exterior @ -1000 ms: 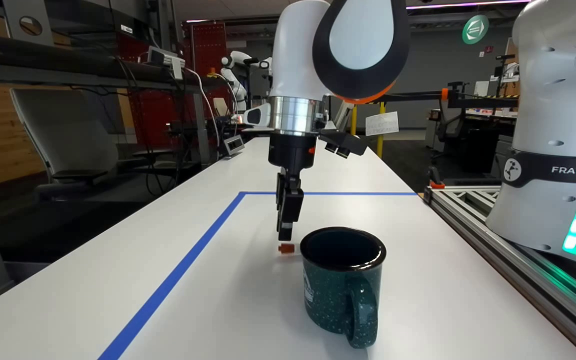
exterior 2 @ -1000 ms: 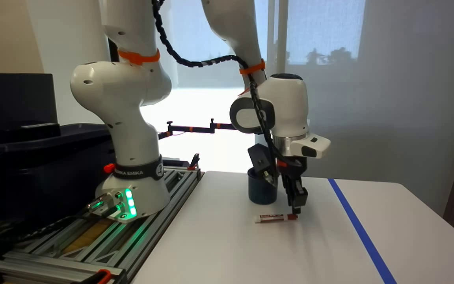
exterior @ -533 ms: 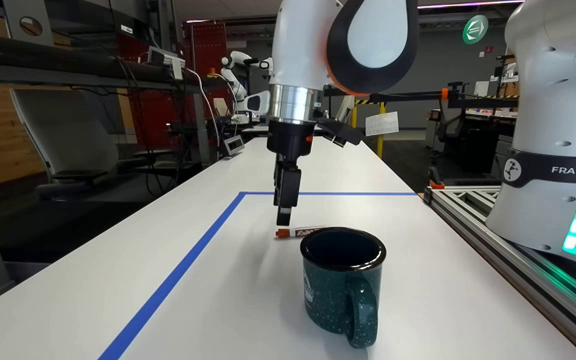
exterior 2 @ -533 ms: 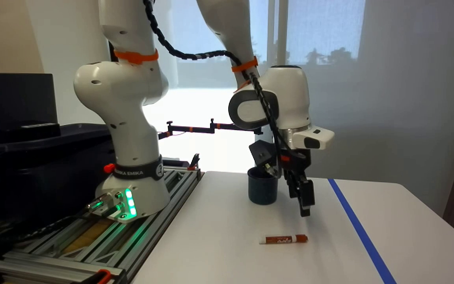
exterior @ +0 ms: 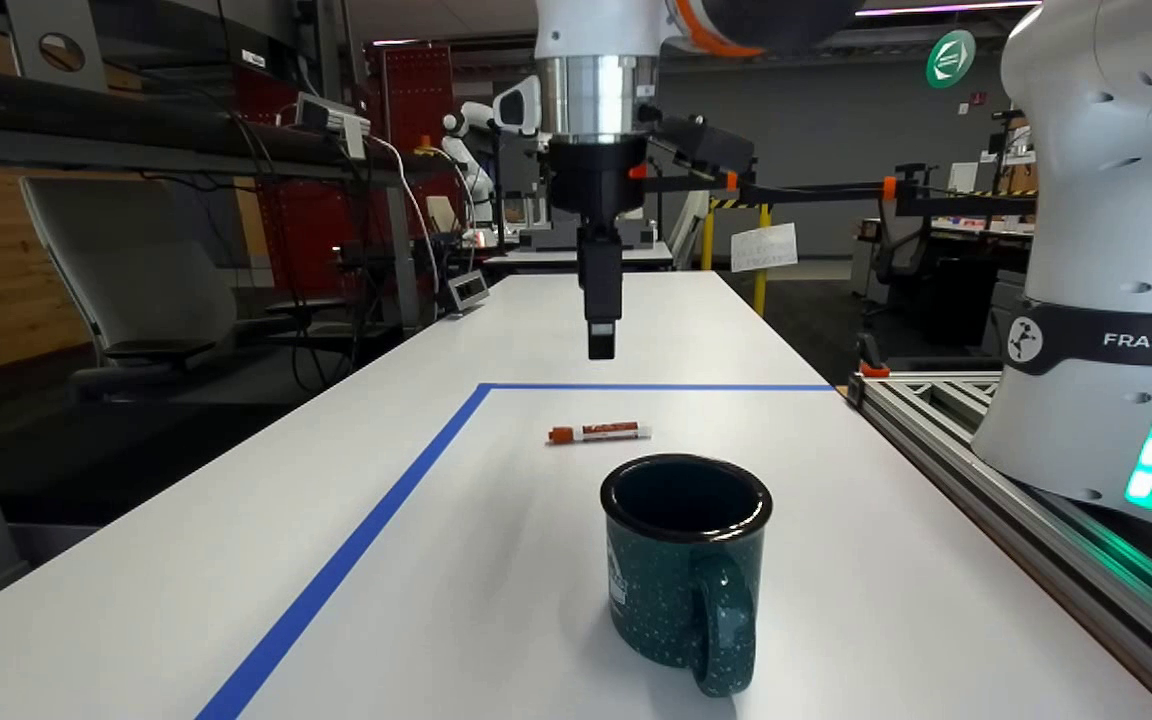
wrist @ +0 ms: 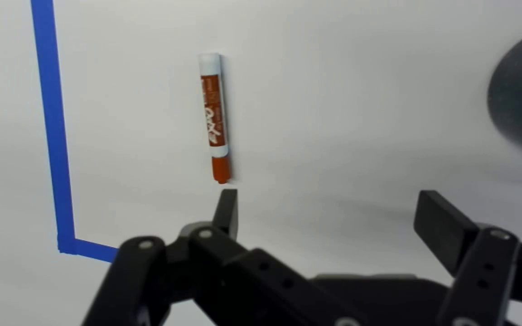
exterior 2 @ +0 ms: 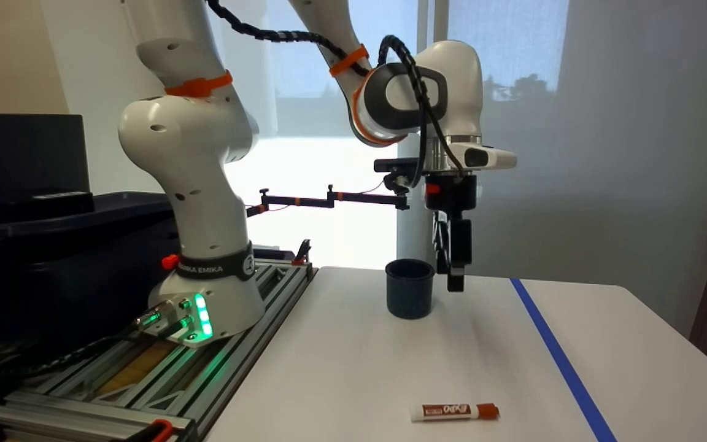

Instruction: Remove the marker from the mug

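Observation:
The marker [wrist: 215,111], white with a red-orange label and cap, lies flat on the white table, in view in both exterior views as the marker [exterior: 601,432] and the marker [exterior 2: 455,412]. Upright on the table, apart from the marker, stands the speckled dark green mug [exterior: 676,590]; its handle faces that camera and the visible part of its dark inside holds nothing. The mug [wrist: 521,95] is cut off at the right of the wrist view. My gripper [wrist: 326,197] is raised above the table, fingers spread wide with nothing between them. In an exterior view the gripper [exterior 2: 450,279] hangs beyond the marker.
Blue tape [exterior: 376,530] marks lines on the tabletop. The arm's base stands on a metal frame [exterior 2: 267,331] along one table edge. A small grey device [exterior: 468,290] sits near the table's far edge. A dark laptop [exterior 2: 22,159] is beside the base.
A second ago my fingertips were low by the marker's cap. The gripper has since risen well above the table. The marker has rolled across the table, away from the mug, which has not moved.

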Motion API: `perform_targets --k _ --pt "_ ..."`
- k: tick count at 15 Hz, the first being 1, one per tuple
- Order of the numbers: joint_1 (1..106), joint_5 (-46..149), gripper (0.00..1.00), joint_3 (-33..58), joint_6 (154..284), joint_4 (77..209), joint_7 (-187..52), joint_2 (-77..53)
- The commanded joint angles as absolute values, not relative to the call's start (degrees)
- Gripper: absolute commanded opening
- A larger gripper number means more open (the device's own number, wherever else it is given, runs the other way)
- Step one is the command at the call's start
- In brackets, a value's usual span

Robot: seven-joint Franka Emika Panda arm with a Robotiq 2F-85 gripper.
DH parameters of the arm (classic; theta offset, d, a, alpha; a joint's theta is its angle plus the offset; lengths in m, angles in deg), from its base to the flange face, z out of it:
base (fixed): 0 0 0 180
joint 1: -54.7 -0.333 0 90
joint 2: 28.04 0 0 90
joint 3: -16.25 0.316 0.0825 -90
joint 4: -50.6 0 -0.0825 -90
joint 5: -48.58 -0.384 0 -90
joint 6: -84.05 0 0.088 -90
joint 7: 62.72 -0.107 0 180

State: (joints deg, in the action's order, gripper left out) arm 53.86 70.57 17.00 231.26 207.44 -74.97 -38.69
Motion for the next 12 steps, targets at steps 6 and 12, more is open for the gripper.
perform_targets --k 6,12 --pt "52.7 61.3 1.00 21.2 220.8 207.7 -73.1 -44.8" --pt "52.7 61.1 1.00 21.3 219.9 207.7 -73.1 -45.3"
